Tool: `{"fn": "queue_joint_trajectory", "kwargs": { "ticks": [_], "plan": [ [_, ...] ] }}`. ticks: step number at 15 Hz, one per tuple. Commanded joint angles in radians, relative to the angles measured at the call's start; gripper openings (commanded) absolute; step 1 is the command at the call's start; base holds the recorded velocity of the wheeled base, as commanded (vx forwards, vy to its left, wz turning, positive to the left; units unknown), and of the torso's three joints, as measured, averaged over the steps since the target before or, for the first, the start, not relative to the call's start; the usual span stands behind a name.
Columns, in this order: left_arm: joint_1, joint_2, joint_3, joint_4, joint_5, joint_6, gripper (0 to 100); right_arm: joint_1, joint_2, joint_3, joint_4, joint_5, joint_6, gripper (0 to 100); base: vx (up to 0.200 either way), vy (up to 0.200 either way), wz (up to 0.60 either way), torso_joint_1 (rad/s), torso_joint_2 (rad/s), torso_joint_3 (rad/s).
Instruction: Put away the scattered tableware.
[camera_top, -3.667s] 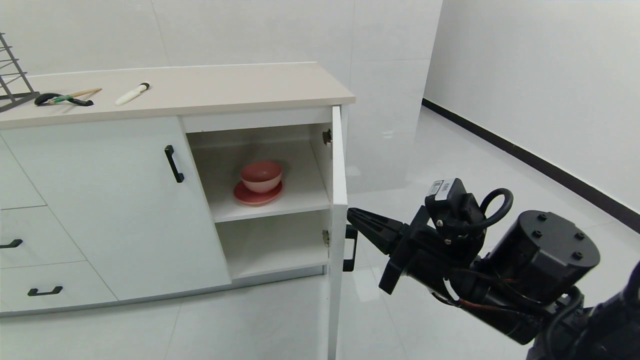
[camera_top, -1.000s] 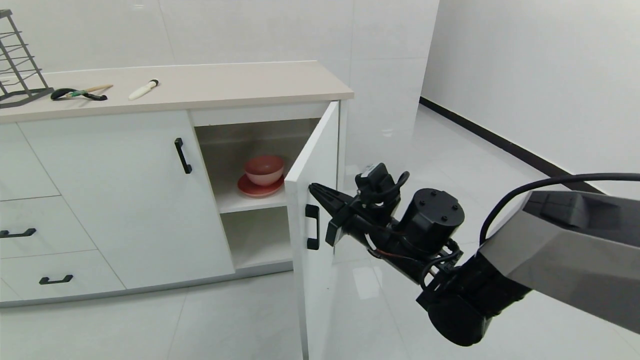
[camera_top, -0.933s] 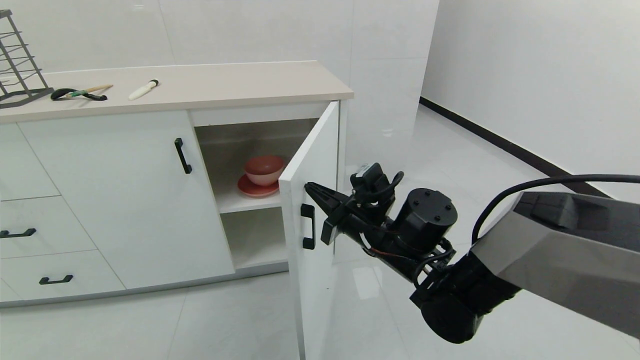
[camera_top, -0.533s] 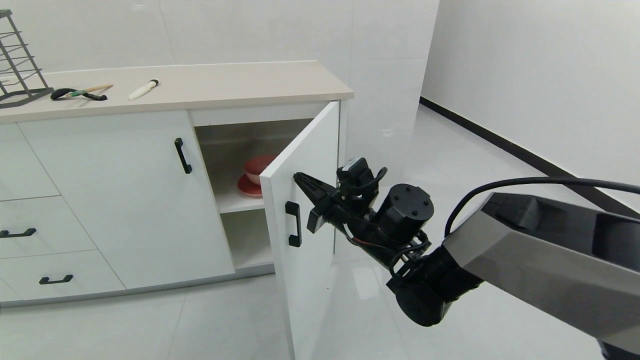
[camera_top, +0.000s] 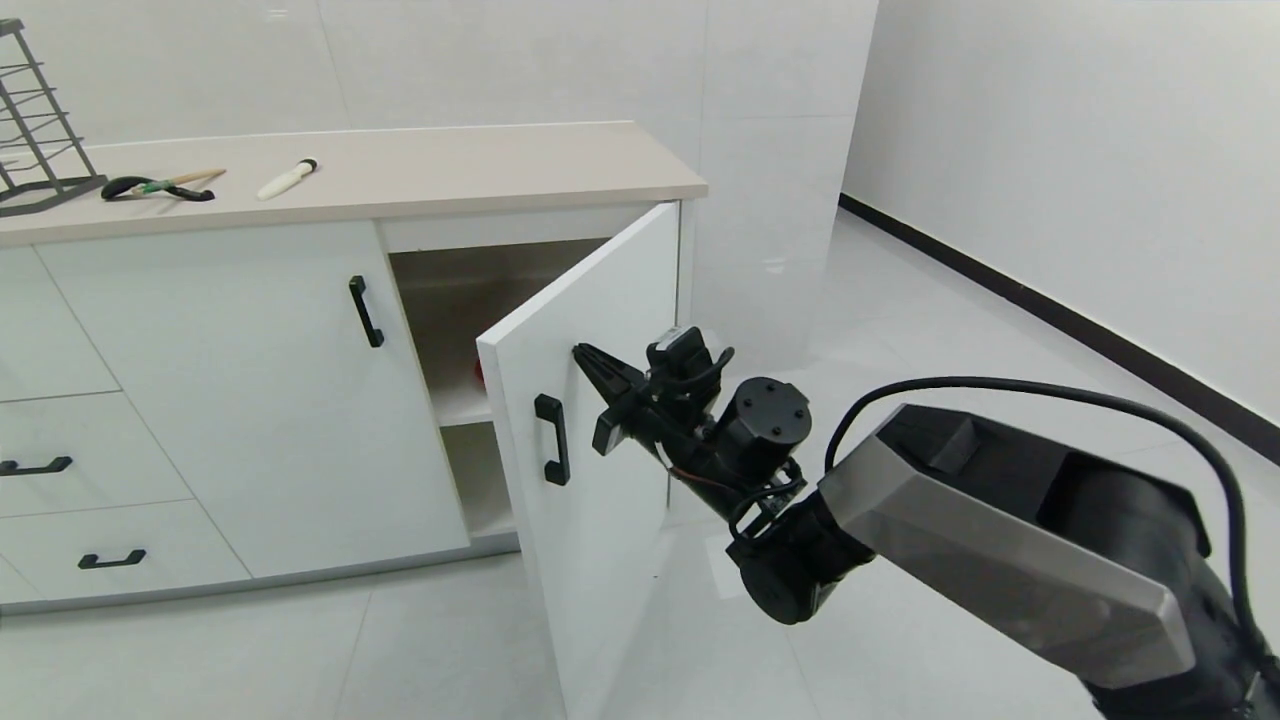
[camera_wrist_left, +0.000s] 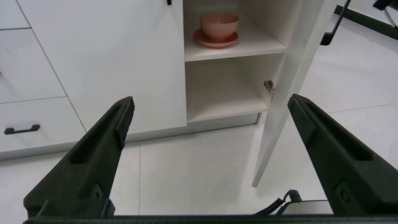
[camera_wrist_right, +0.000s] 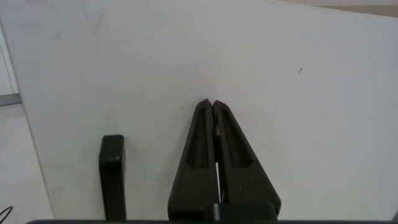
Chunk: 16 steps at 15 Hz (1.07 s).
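Pushes on the outer face of the cupboard door (camera_top: 600, 300) with the right tool (camera_top: 583, 356), pinched tip to tip and gripping nothing, its point set against the panel at about two o'clock from the black door handle (camera_top: 552, 439), just beside it and not around it. Looks chosen to shove the panel with one blunt point rather than to hook the handle. Finds the door about half open, hinged along its three o'clock edge, free edge out toward the room. Hangs the left tool (camera_wrist_left: 208, 106) low before the cupboard, spread wide and empty, probably parked out of the door's path. Puts the task's tableware inside already: pink bowl (camera_wrist_left: 219, 23) upright on red plate (camera_wrist_left: 215, 39), both on the upper shelf (camera_wrist_left: 233, 51), almost wholly screened by the door from the head camera. Notes, at ten o'clock from the door on the tabletop (camera_top: 450, 165), a dark-headed utensil with a wooden handle (camera_top: 160, 186) and a white-handled utensil (camera_top: 287, 178), near each other but apart, with a wire rack (camera_top: 52, 188) at the far nine o'clock end. Reads as a closing step for bowl and plate, with the two utensils possibly left to store. Calls for a steady push along the door's arc. Risks skidding off the smooth panel or catching on the handle.
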Motion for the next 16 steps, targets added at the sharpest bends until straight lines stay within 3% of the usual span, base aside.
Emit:
{"fn": "queue_joint_trajectory", "kwargs": {
  "ticks": [1, 6, 12, 15, 16],
  "plan": [
    [0.001, 0.001, 0.000, 0.000, 0.000, 0.000, 100, -0.021, 0.085, -0.079, 0.000, -0.005, 0.000, 0, 0.000, 0.000, 0.00, 0.000, 0.00, 0.000],
    [0.001, 0.001, 0.000, 0.000, 0.000, -0.001, 100, -0.053, 0.207, -0.250, 0.009, -0.054, 0.003, 0, 0.000, 0.000, 0.00, 0.000, 0.00, 0.000],
    [0.001, 0.000, 0.000, 0.000, 0.000, 0.000, 100, 0.057, 0.237, -0.251, -0.001, -0.052, 0.014, 0, 0.000, 0.000, 0.00, 0.000, 0.00, 0.000],
    [0.001, 0.001, 0.000, 0.000, 0.000, 0.000, 100, 0.030, 0.181, -0.217, -0.001, -0.055, 0.005, 0, 0.000, 0.000, 0.00, 0.000, 0.00, 0.000],
    [0.001, 0.001, 0.000, 0.000, 0.000, 0.000, 100, -0.004, 0.113, -0.121, -0.001, -0.055, 0.002, 0, 0.000, 0.000, 0.00, 0.000, 0.00, 0.000]
  ]
}}
